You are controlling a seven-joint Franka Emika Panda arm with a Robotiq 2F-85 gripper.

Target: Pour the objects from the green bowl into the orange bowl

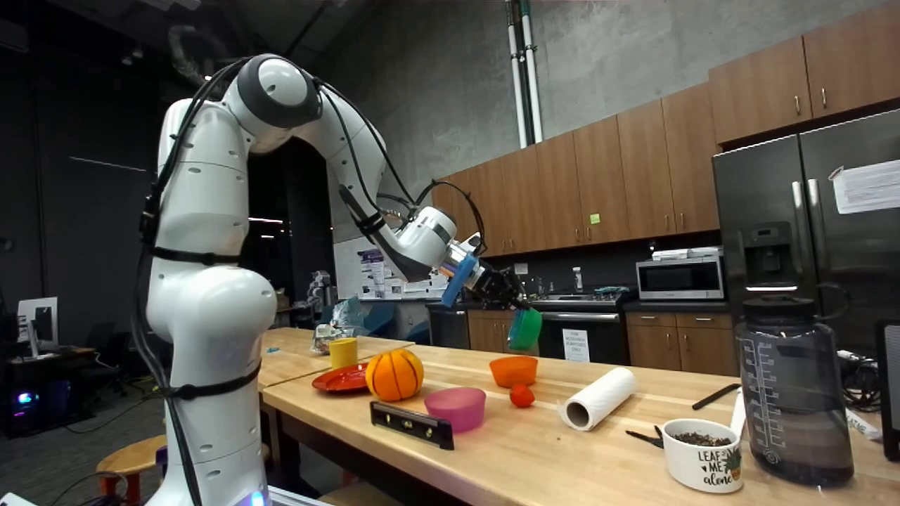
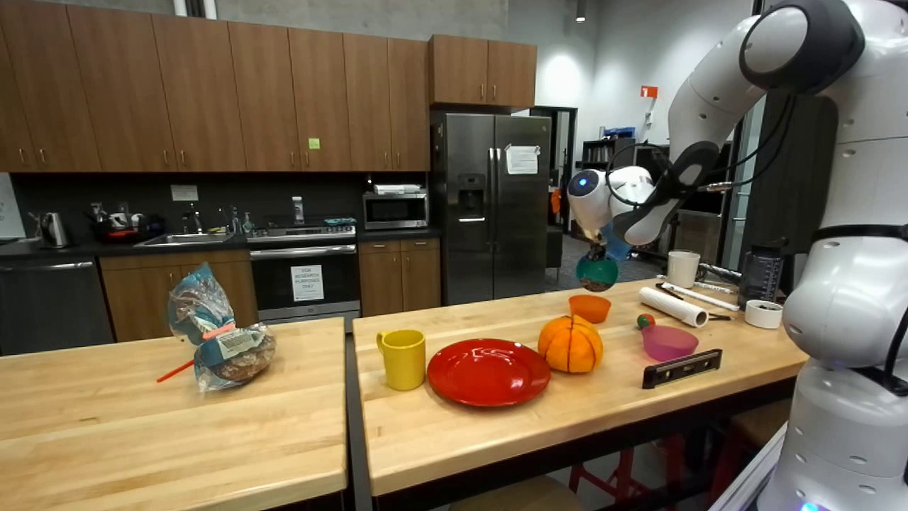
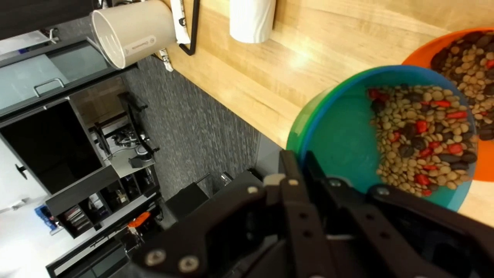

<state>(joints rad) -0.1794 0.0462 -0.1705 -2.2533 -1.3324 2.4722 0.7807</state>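
Though green bowl tilts, it holds beans—orange bowl, too.

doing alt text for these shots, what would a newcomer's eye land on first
Probably the white arm, its gripper holding the green bowl tilted above the orange bowl. In the wrist view, tan, dark and red pieces lie heaped in one side of the green bowl, with a similar mix in the orange bowl. Next, the red plate and orange pumpkin-like ball beside it on the wooden table.
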